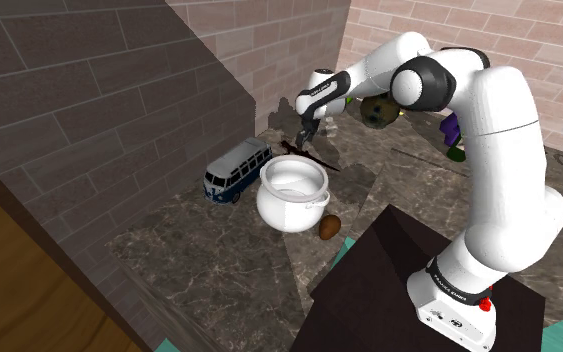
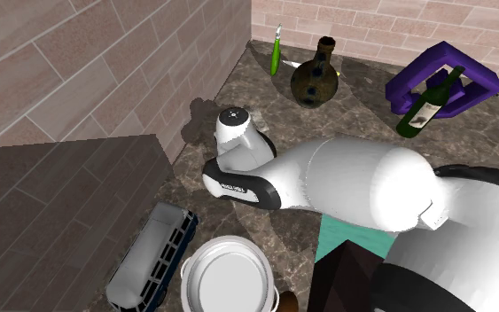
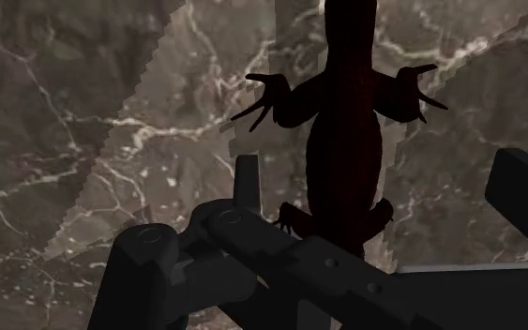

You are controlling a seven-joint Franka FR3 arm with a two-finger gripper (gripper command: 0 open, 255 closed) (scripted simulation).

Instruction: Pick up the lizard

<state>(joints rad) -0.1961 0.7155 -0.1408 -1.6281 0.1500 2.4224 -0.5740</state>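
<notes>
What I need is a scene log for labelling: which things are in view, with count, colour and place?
lizard: one, dark, on the counter below the hand
van: one, blue and white, beside the pot
pot: one, white, mid-counter
small rounded thing: one, brown, at the pot's foot
flask: one, dark brown, near the back wall
bottle: one, green, leaning in the rack
rack: one, purple, by the back wall
thin stick: one, green, against the back wall
counter: one, dark marble
stand: one, dark
arm: one, white
hand: one, black, open, fingers either side of the lizard
</notes>
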